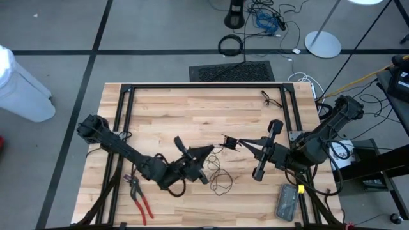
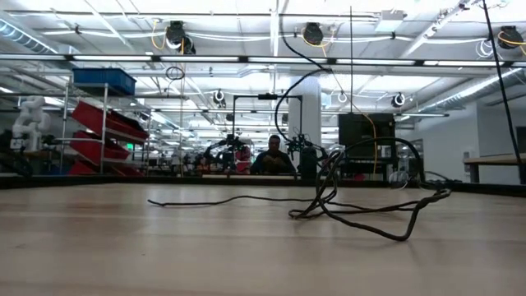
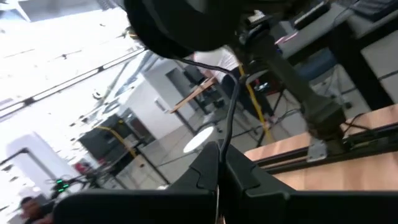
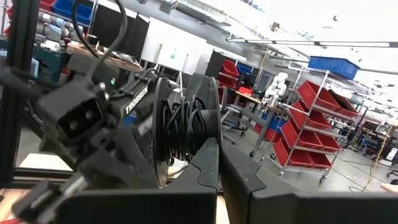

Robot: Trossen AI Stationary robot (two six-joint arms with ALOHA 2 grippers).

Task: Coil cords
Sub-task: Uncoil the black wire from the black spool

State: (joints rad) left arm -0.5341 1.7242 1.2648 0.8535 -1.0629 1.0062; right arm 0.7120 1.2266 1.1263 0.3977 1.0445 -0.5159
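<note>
Table [image 1: 192, 108] carries both arms high near its middle, pliers [image 1: 139, 197] by the front-left edge. Left gripper [image 1: 206, 151] is clenched on the cord [image 1: 220, 179], thin black line running up from between its fingers [image 3: 205, 171] in the left wrist view. Right gripper [image 1: 241, 144] is clamped tight too, a wound bundle of cord right at its tips in the right wrist view. The rest lies in loose loops on the wood betw. and just in front of the grippers, raised tangle in the low view. Step, I'd say: mid-winding. Next prob. needs left to feed slack w/o snagging loops.
</note>
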